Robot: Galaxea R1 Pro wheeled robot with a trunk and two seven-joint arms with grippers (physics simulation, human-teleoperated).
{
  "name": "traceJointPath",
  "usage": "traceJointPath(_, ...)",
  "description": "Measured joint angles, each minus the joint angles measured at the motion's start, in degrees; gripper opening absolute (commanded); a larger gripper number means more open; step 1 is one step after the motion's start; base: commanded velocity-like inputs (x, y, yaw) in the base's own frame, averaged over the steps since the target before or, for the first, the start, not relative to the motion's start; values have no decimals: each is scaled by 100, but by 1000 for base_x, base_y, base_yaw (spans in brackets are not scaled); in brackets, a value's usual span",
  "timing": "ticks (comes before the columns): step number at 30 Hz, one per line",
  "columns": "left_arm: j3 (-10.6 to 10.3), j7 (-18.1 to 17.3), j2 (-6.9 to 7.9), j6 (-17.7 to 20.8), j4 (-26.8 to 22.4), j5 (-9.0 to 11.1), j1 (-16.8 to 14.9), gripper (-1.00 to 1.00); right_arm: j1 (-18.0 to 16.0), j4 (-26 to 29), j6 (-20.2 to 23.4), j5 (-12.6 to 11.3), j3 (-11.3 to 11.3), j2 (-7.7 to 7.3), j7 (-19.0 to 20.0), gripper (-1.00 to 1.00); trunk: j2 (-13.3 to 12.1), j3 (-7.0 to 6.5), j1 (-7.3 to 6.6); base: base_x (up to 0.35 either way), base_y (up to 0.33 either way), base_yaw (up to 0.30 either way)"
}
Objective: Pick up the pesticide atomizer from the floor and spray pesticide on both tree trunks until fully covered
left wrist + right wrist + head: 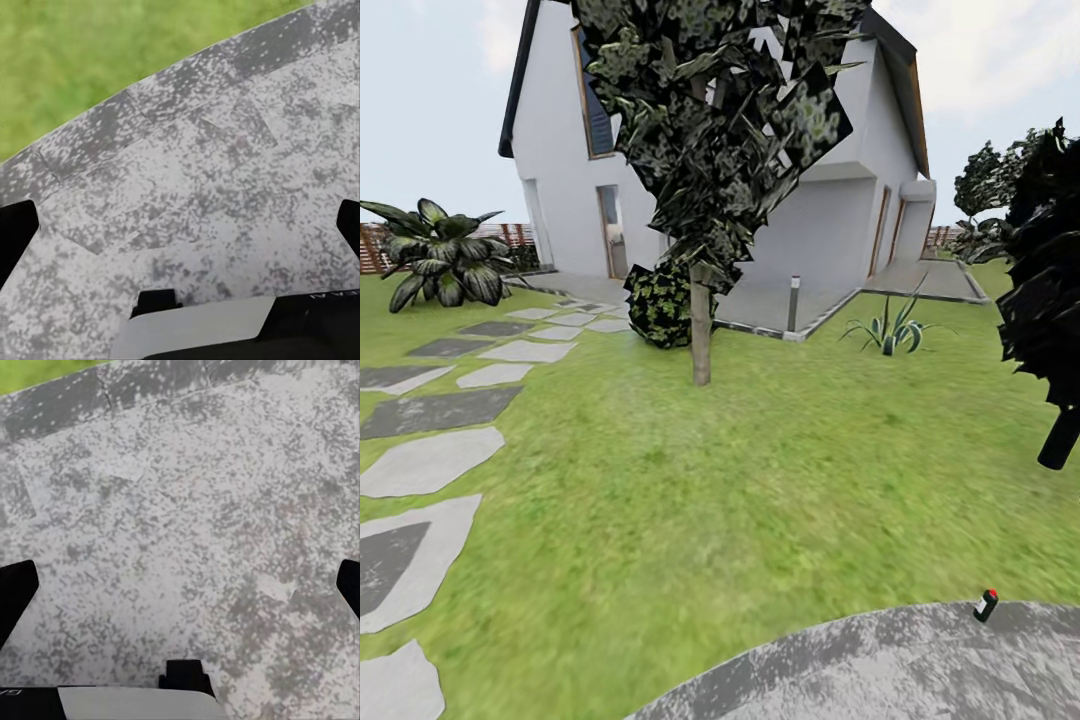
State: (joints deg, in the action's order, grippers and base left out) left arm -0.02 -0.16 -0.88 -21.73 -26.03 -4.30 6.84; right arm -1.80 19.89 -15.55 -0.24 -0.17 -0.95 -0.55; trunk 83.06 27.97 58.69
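One small dark bottle (986, 605) stands on the round stone patio (880, 670), close to where the paving meets the lawn (760, 480). By its slim shape and its place on the ground it is most likely the pesticide atomizer, though it shows a red tip where a light trigger head would be expected. It stands upright, its red end up.

In the head view the bottle sits low and to the right of the middle, so the right arm is probably the nearer one. From either claw the bottle lies ahead and off to the right, well apart.

Both arms hang low, their cameras looking down on speckled grey stone. The left claw (180, 225) shows dark fingertips (15, 232) at both edges of its wrist view, spread wide with nothing between them. The right claw (180, 585) is spread just as wide over bare paving, also holding nothing.

Ahead on the grass stands one tree (705, 130) with a thin bare trunk (701, 335), in front of a white house (830, 200).
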Motion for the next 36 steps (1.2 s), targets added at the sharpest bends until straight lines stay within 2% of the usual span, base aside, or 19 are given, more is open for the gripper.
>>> traceJointPath(12,-12,0,2,0,-1,0,-1,100,2,1,1,0,0,-1,0,100,0,69,0,350,136,-158)
traceJointPath(23,-35,0,2,0,-14,0,-1,100,2,2,1,0,0,3,1,100,0,129,0,350,136,-267)
traceJointPath(36,-36,0,2,0,-16,0,-1,100,4,1,1,0,0,5,0,100,0,137,0,350,136,-273)
